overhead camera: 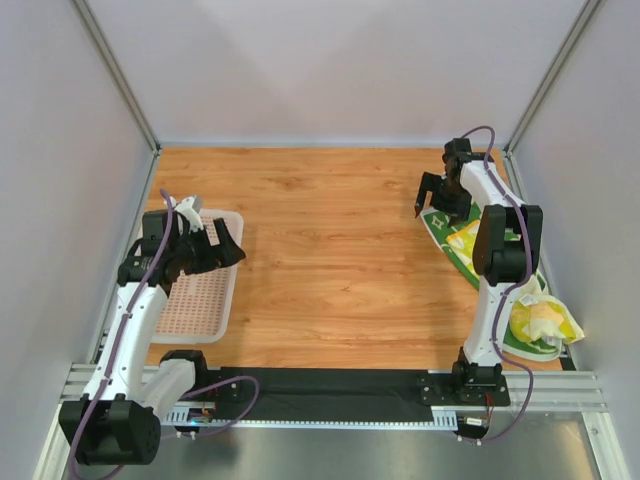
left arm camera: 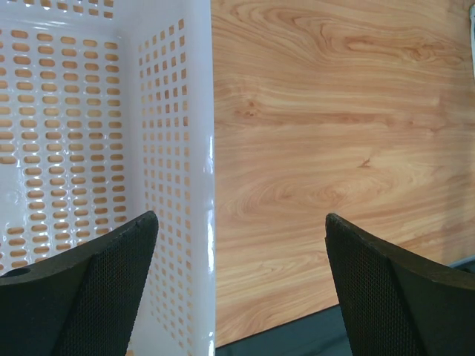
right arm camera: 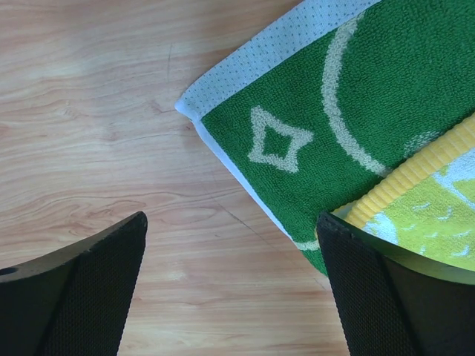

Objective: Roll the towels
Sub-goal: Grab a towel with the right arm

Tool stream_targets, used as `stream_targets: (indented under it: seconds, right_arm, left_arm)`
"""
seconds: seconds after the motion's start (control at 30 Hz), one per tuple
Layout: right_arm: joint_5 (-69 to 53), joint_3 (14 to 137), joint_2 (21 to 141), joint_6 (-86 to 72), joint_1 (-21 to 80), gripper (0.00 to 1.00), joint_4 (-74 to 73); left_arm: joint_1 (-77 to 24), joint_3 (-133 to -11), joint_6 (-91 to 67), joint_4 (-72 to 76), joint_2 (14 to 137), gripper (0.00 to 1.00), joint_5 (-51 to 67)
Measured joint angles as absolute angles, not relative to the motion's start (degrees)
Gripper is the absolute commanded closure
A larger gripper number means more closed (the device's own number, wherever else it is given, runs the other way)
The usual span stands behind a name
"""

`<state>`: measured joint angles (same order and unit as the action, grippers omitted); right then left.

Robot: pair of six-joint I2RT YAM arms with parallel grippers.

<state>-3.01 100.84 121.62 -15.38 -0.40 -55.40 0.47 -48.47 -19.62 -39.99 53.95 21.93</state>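
My right gripper, wide open and empty, hovers over a corner of the green towel at the right side of the desk, with the yellow towel overlapping it. The left gripper is open above the basket's right rim. Rolling looks unstarted; next I'd pinch that corner.

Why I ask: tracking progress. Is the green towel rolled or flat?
Flat: the green towel lies unrolled on the table, corner flat, the yellow towel overlapping it.

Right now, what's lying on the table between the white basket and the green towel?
Nothing: in the top view, only bare wooden table stretches between the white basket on the left and the green towel on the right.
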Motion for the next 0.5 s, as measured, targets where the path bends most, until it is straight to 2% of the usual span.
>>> stream_targets:
  seconds: [0.5]
  right_arm:
    - [-3.0,102.8,123.3,-15.5,-0.4,0.03,-55.5]
  left_arm:
    - [0.5,-48.5,-19.6,-40.0,54.9,0.0,22.2]
